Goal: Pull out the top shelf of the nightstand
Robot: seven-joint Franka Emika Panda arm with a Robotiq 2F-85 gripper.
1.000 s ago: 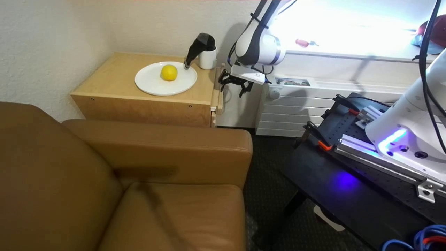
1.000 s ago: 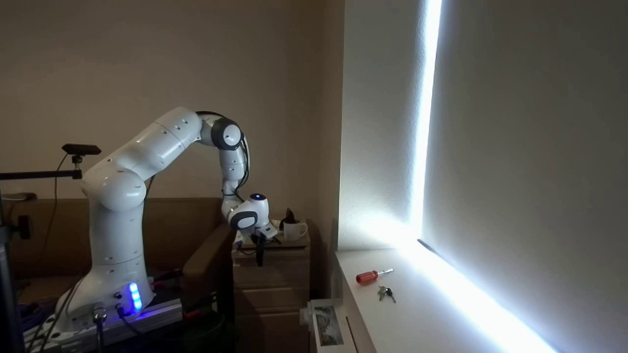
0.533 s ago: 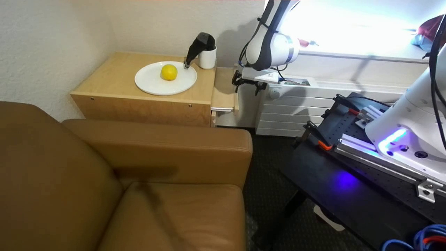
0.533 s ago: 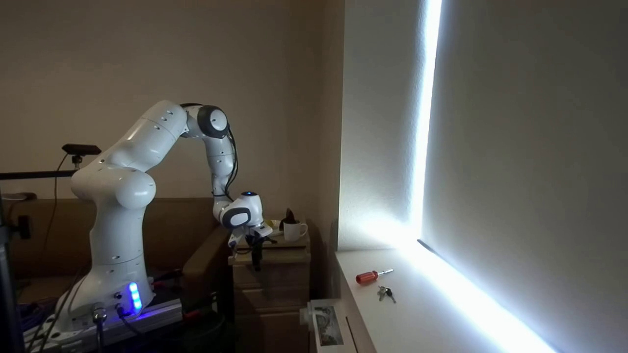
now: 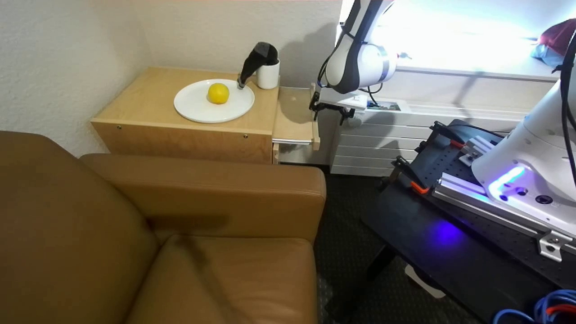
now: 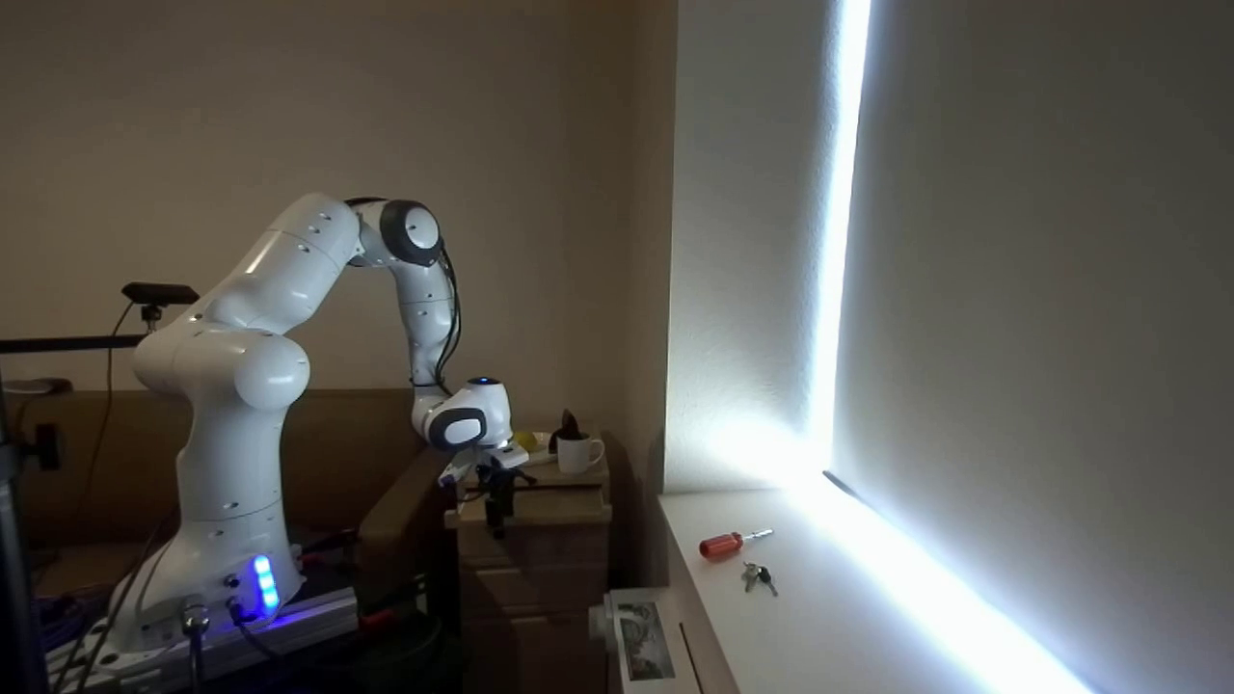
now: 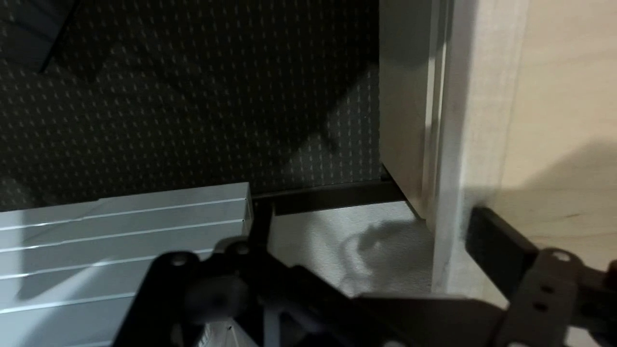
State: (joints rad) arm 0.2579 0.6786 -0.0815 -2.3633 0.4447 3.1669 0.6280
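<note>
Far left there's the brown leather sofa (image 5: 202,195), then the low boxy light tan wood nightstand (image 5: 180,140), its flat worktop (image 5: 148,99) carrying a round white plate (image 5: 193,107) and a white cylindrical mug (image 5: 268,76). Right of that is the task piece, the thin flat light tan wooden top shelf (image 5: 293,116), sticking partly out of the nightstand, so imo the pull is the step in hand and still has a good way to go. Then the black two-fingered tool (image 5: 329,118), fingers apart and not pinching anything: in the wrist view one finger (image 7: 501,250) looks hooked over the shelf's pale wooden front lip (image 7: 494,96), can't tell if it's touching. Other finger hangs outside, towards the white slatted radiator (image 5: 382,140). I'd guess the next move calls for a straight, level tug for the travel left, then lifting that finger clear before backing off.
</note>
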